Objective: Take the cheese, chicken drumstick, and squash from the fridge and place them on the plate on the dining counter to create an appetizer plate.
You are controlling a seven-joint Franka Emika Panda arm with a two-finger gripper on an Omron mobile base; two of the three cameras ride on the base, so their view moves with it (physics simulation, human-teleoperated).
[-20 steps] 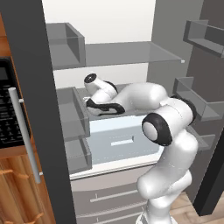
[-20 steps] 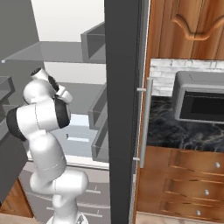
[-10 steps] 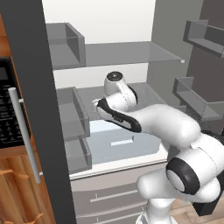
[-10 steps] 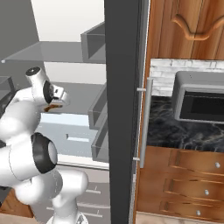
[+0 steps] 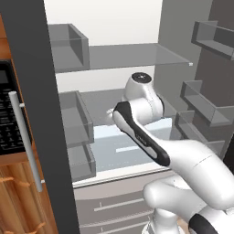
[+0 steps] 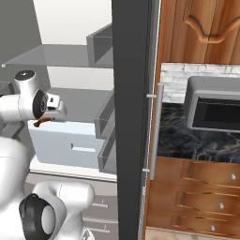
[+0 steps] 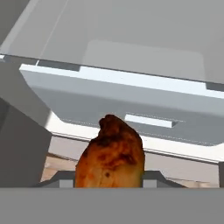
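The chicken drumstick (image 7: 110, 153) sits clamped in the gripper (image 6: 41, 121), at 6 o'clock in the hand view, before the fridge (image 5: 114, 55) drawer (image 7: 131, 109). Since a second ago the arm has pulled back out from the shelf.

Door bins (image 5: 75, 123) flank both sides — pale drawer (image 7: 131, 111) ahead.
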